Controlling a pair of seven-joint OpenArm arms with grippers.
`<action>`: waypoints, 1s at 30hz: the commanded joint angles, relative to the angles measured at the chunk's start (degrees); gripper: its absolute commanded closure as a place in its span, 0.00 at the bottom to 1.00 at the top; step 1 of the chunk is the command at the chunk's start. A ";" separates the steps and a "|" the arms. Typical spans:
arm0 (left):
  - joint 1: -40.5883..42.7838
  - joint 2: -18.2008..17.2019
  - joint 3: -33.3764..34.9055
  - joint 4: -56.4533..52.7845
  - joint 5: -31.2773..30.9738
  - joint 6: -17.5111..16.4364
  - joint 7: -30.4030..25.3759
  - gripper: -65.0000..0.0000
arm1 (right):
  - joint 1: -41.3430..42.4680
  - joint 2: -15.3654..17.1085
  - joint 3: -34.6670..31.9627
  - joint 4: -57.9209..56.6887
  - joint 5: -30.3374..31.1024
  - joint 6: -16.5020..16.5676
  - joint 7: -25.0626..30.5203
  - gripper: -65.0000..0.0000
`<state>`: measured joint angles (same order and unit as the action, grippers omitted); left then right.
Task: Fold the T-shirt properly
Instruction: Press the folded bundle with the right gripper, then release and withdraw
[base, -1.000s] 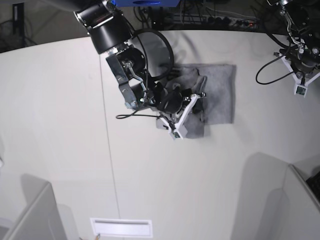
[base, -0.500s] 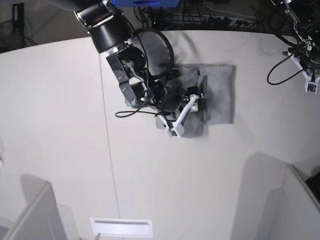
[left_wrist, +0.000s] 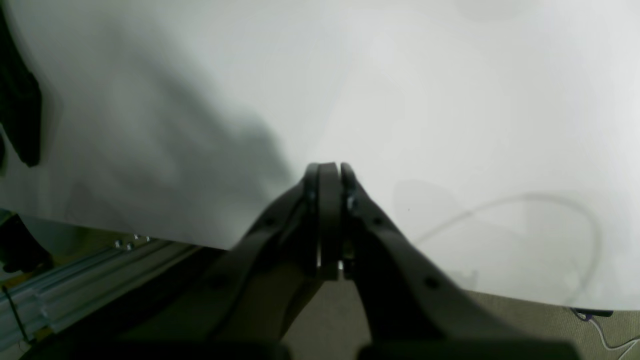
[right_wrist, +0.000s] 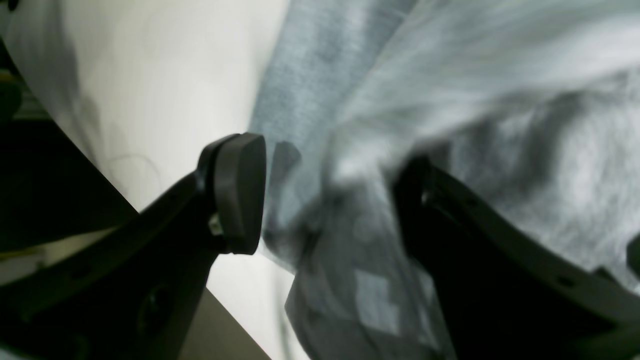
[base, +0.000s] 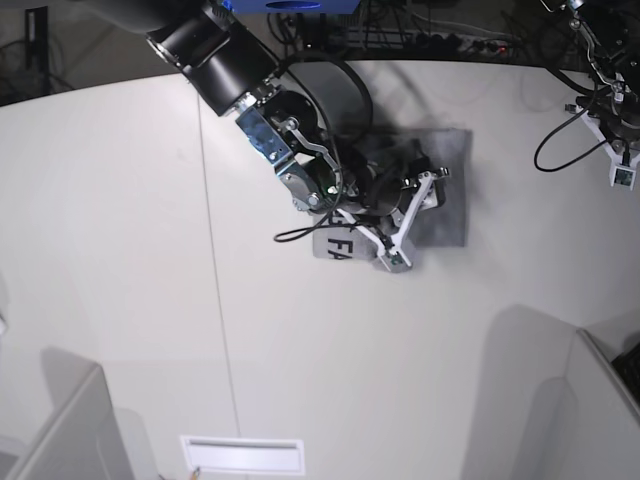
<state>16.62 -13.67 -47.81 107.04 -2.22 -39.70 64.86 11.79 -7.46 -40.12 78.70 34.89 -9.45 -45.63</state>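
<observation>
**Grey T-shirt folded small near the far edge, right arm over it with jaws apart**

While the T-shirt (base: 440, 190) lies as a compact grey bundle on the white tabletop (base: 120, 250), close to the far edge and a little toward the base view's right of the middle, the right gripper (right_wrist: 330, 195) hangs directly over its middle-to-right part. In the right wrist view the two dark fingers (right_wrist: 240, 192) stand wide apart with crumpled grey cloth between and beneath them; neither pad presses the fabric together, so the jaws are open and grip nothing. That view is blurred, and whether a fingertip brushes the cloth cannot be told.

In the base view the shirt's far right portion shows as a flat, plain grey rectangle with a fairly straight right edge. At the near left corner of the bundle a flap pokes out from under the arm, and bold black letters (base: 340, 245) are visible on it. The right arm (base: 260, 90) reaches in from the far edge and covers much of the shirt's left half, its black cable (base: 300, 225) looping beside the cloth.

The left gripper (left_wrist: 330, 172) is well apart from the shirt, up over the far right corner of the tabletop. Its wrist view shows the two fingers pressed together, closed on nothing, with only bare white surface beyond them.
</observation>
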 joint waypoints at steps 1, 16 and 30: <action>-0.14 -1.14 -0.32 1.13 0.06 -0.30 -0.64 1.00 | 1.44 -1.02 -0.72 1.08 0.75 0.35 0.84 0.47; -0.14 -1.23 -0.41 1.13 0.15 -0.30 -0.64 1.00 | 13.92 -1.46 -23.31 1.88 20.80 -5.98 10.77 0.47; -1.63 0.79 -3.66 6.49 -2.57 -0.30 6.22 1.00 | 6.10 18.41 -3.44 18.84 21.94 -11.43 11.38 1.00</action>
<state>15.25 -11.68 -50.98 112.73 -4.62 -39.72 71.68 17.04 11.18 -43.68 96.36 56.49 -21.21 -34.94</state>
